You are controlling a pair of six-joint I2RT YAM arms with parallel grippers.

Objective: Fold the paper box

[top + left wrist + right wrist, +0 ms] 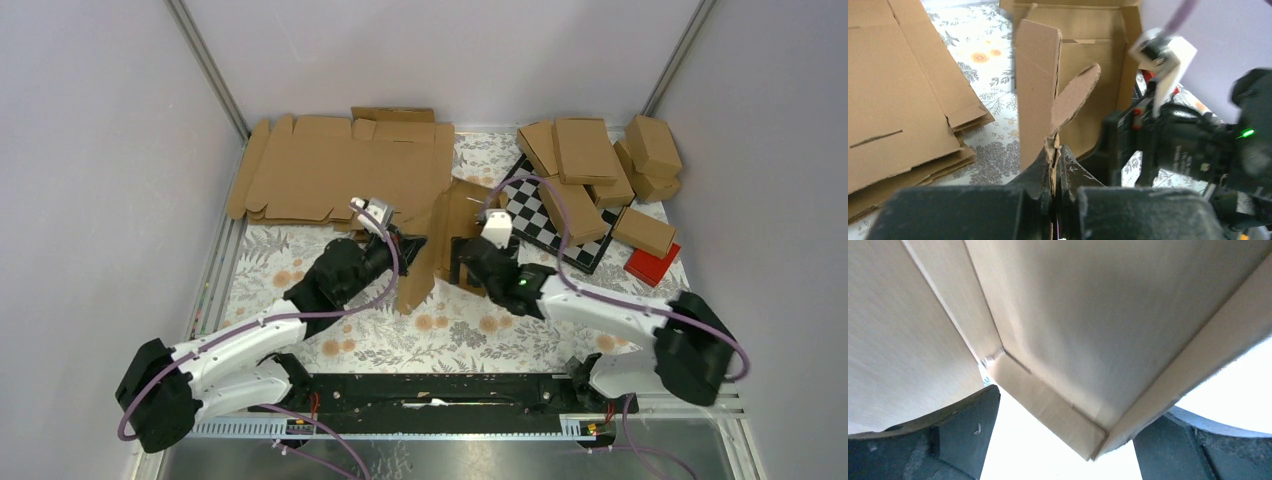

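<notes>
Pinching paper box edge, left pincer clamped tight, right pincer spread around corner

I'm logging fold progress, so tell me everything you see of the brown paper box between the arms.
The paper box is plain brown unprinted cardboard, partly folded, its panels standing up off the flowered table. A rounded tab sticks up. The left gripper pinches one edge; the right gripper, fingers spread, straddles a folded corner.
</notes>
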